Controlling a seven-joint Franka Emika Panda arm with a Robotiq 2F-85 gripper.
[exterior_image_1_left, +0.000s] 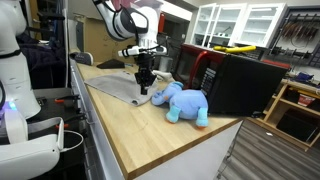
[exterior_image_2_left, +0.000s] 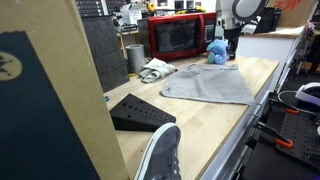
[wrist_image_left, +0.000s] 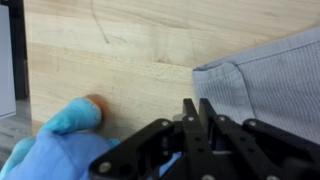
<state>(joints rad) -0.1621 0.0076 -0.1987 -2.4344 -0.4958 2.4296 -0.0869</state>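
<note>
My gripper (wrist_image_left: 197, 104) points down at the wooden table (wrist_image_left: 120, 50), its two black fingers almost together with only a thin slit between them. The tips sit at the folded corner of a grey cloth (wrist_image_left: 270, 75); I cannot tell whether any fabric is pinched. A blue plush toy (wrist_image_left: 55, 140) with an orange spot lies right beside the fingers. In both exterior views the gripper (exterior_image_1_left: 145, 88) (exterior_image_2_left: 230, 38) stands low over the cloth (exterior_image_1_left: 115, 88) (exterior_image_2_left: 210, 85), next to the plush toy (exterior_image_1_left: 183, 102) (exterior_image_2_left: 217, 50).
A red microwave (exterior_image_2_left: 178, 37) and a metal cup (exterior_image_2_left: 135, 57) stand at the back of the table. A black wedge (exterior_image_2_left: 140, 112) and a shoe (exterior_image_2_left: 160, 155) lie near that camera. The microwave's large black body (exterior_image_1_left: 240, 80) sits behind the plush toy.
</note>
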